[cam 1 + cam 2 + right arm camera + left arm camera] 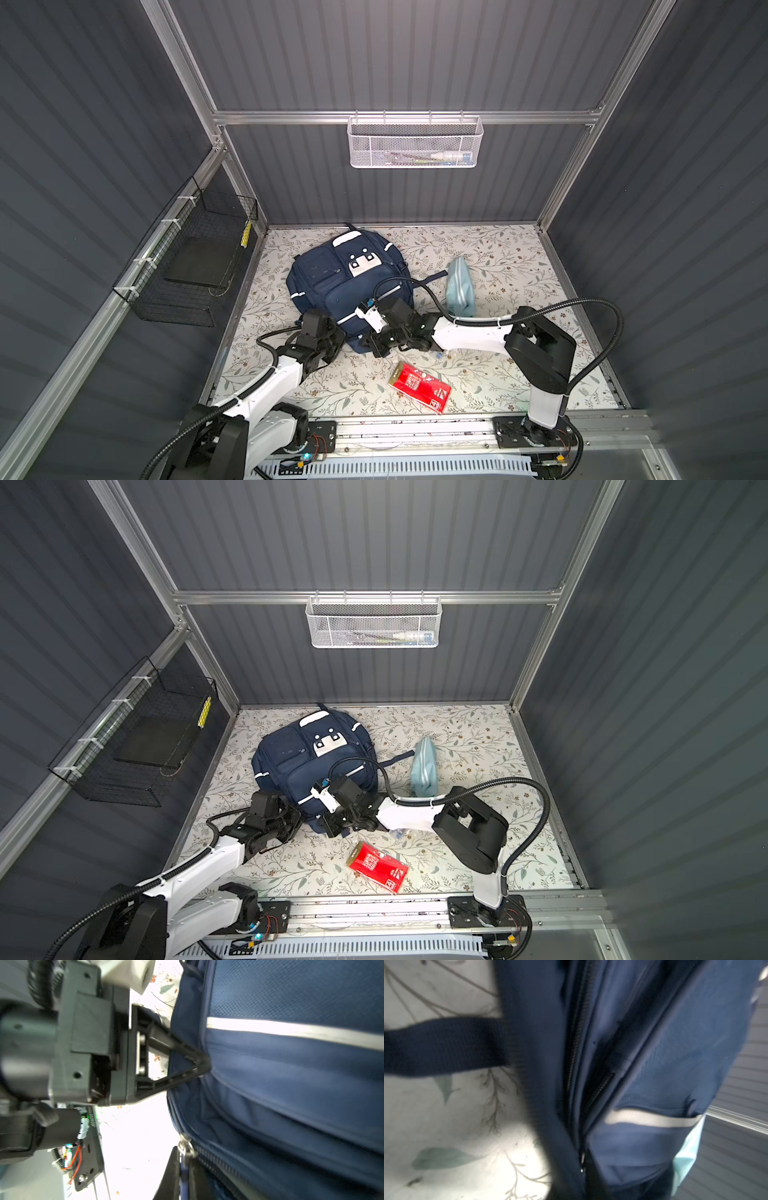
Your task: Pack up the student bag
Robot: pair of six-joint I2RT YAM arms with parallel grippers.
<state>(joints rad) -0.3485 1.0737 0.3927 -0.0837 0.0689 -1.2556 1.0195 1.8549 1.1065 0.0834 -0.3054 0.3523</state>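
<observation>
The student bag [349, 286] [313, 762], navy with white stripes, lies front up at the middle left of the floral table. My left gripper [337, 334] [296, 812] sits at its near left edge. In the right wrist view the left gripper [204, 1064] has its fingertips together, pinching the bag's fabric beside a seam. My right gripper [366, 344] [326, 823] is at the bag's near edge. It [184, 1176] is shut on the blue pull tab under the metal zip slider [186, 1148]. The left wrist view shows the bag's zip line [579, 1064], blurred; its own jaws are lost in the dark.
A light-blue pencil pouch [460, 286] lies right of the bag. A red packet [420, 386] lies near the front edge. A white mesh basket [415, 143] hangs on the back wall, and a black wire basket [191, 262] on the left wall.
</observation>
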